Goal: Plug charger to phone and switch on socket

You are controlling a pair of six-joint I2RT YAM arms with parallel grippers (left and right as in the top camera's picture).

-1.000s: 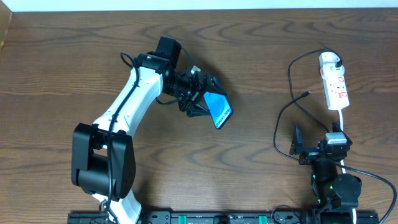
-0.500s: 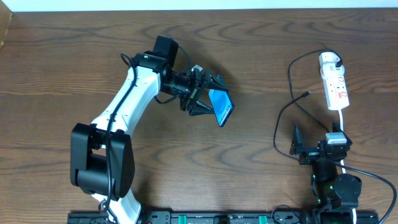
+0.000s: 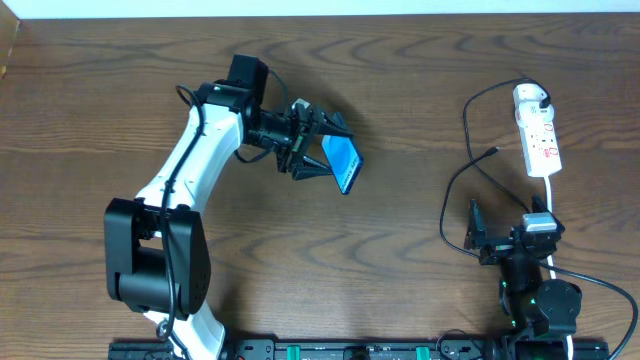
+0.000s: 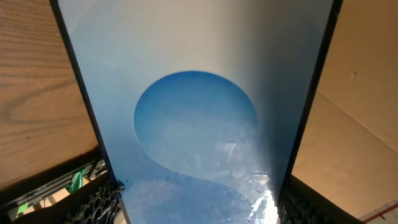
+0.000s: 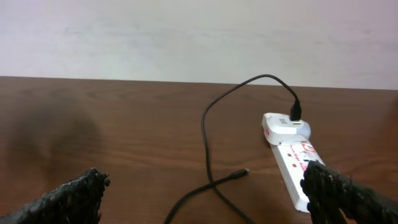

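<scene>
The left pincer (image 3: 325, 150), centre-left in the overhead view, grips the phone (image 3: 343, 163) by its two long edges, with the lit blue screen tilted up toward the camera. Whether the phone's lower end touches the bench (image 3: 400, 290) cannot be determined. In the left wrist view the screen fills the frame and both its ends are cut off. Only the dark mesh fingertips (image 4: 93, 196) show, at the bottom corners, and any lettering on the glass is out of frame. The right pincer (image 5: 208, 200), low at the right of the overhead view, stands wide apart and holds nothing; its arm body hides most of it from above. The socket (image 3: 540, 140) lies at the upper right, well apart from the phone, and its switch positions are too small to read. A white adapter (image 3: 530, 97) sits in its far end. The charger (image 3: 468, 120) loops left from the adapter, and its plug tip (image 3: 493, 152) lies free on the bench beside the socket. The socket's white cord (image 3: 550, 190) passes behind the right arm.
</scene>
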